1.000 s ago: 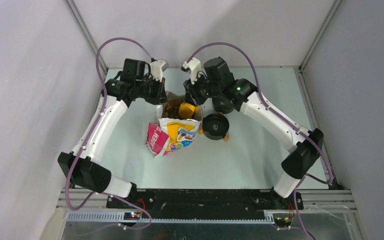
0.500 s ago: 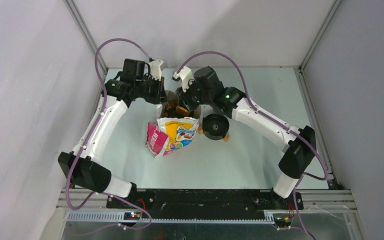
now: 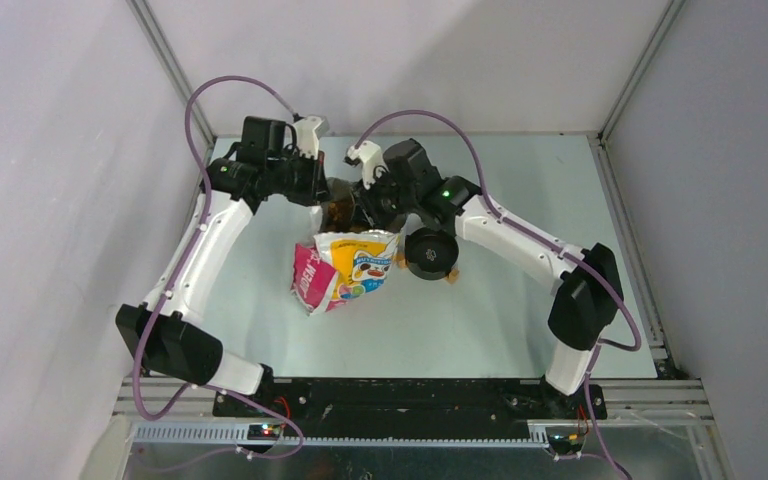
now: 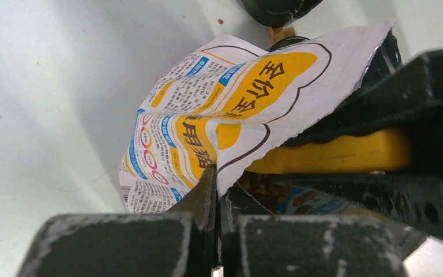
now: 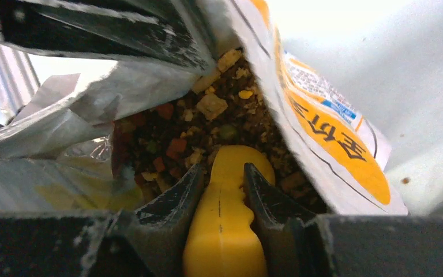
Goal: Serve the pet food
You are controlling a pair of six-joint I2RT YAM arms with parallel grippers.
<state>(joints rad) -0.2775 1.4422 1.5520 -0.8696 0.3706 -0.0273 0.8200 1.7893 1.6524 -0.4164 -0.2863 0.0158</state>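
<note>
Yellow scoop (image 5: 225, 231) sits clamped in your right gripper (image 5: 222, 187), tip in the pet food (image 5: 207, 118); left gripper (image 4: 216, 190) pinches the bag (image 4: 207, 115) rim. Pellets look loose and light: lift them from beneath.

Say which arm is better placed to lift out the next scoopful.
Right. The right gripper clamps the yellow scoop, dipped into the pet food; the left gripper pinches the bag's edge.
</note>
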